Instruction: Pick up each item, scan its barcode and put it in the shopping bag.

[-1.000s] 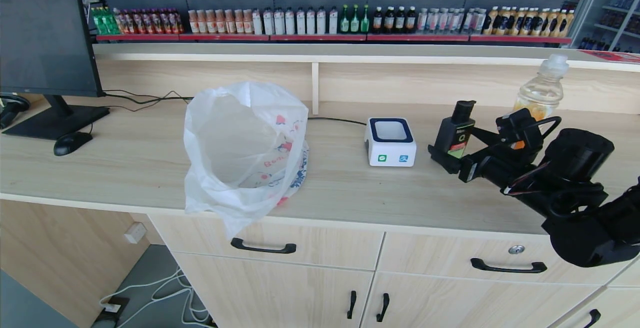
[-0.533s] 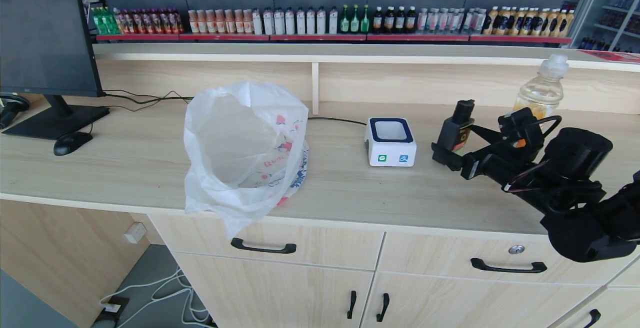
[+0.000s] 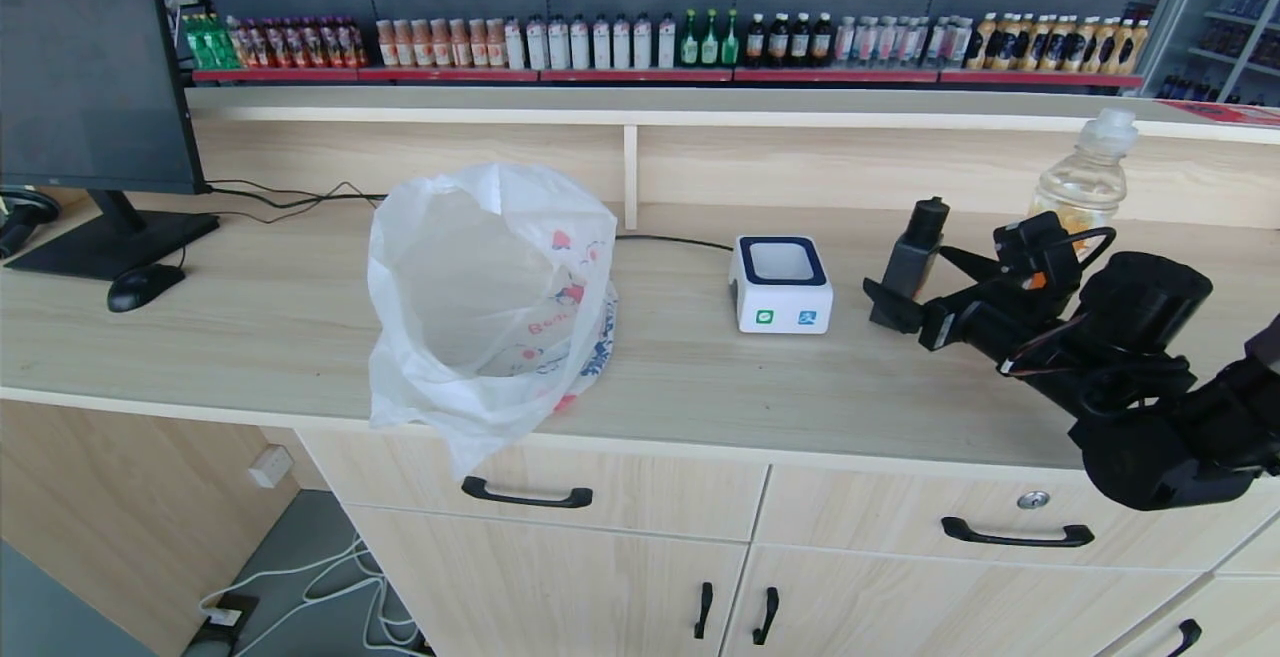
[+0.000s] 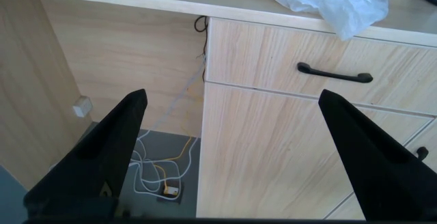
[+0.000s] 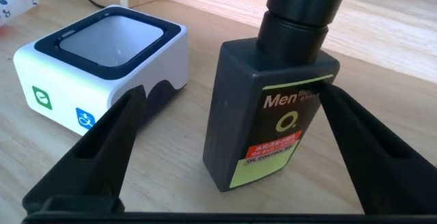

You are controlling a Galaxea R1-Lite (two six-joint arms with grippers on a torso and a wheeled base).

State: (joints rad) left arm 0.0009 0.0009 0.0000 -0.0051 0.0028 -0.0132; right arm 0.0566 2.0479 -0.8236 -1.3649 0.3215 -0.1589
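Here, your right gripper (image 3: 905,287), fingers spread, brackets the black bottle (image 3: 912,255) standing upright on the counter (image 3: 700,377) just beside the scanner (image 3: 780,285), long axis vertical.

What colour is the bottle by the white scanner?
The bottle is black with a green label, clearest in the right wrist view.

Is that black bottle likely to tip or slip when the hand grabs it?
The black bottle stands tall on a narrow base, so a sideways nudge might tip it. Its flat, matte-looking sides probably grip well; it looks rigid, unlikely to squash.
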